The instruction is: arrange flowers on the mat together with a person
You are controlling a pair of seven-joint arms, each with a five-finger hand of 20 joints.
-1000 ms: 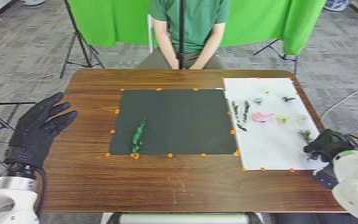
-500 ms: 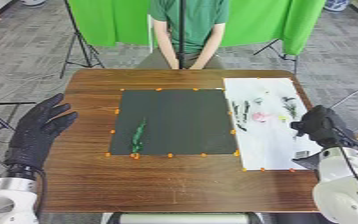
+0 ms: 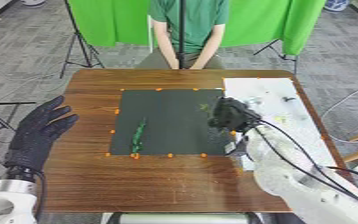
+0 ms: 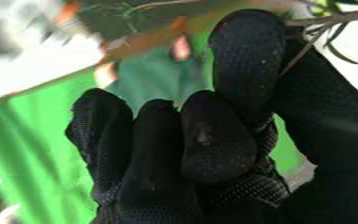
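Note:
In the head view my right hand (image 3: 234, 116) is over the dark mat's right edge. A green sprig (image 3: 204, 107) extends from it above the dark mat (image 3: 171, 120). The right wrist view has my right hand (image 4: 220, 135) pinching the sprig's brown stem (image 4: 337, 19) between thumb and finger. One long green stem (image 3: 138, 137) lies lengthwise on the mat's left part. My left hand (image 3: 42, 124) is off the table's left edge, fingers straight. The white mat (image 3: 269, 87) at right holds small flower pieces, partly covered by my right hand and arm.
Orange markers (image 3: 169, 155) line the dark mat's border on the brown table (image 3: 149, 182). A small dark piece (image 3: 288, 98) rests on the white mat's far part. Across the table a person sits with hands in the lap, touching none of the flowers.
My right hand has lifted the sprig from the white mat and carried it left to the dark mat's right edge. The left hand and the long green stem have stayed in place.

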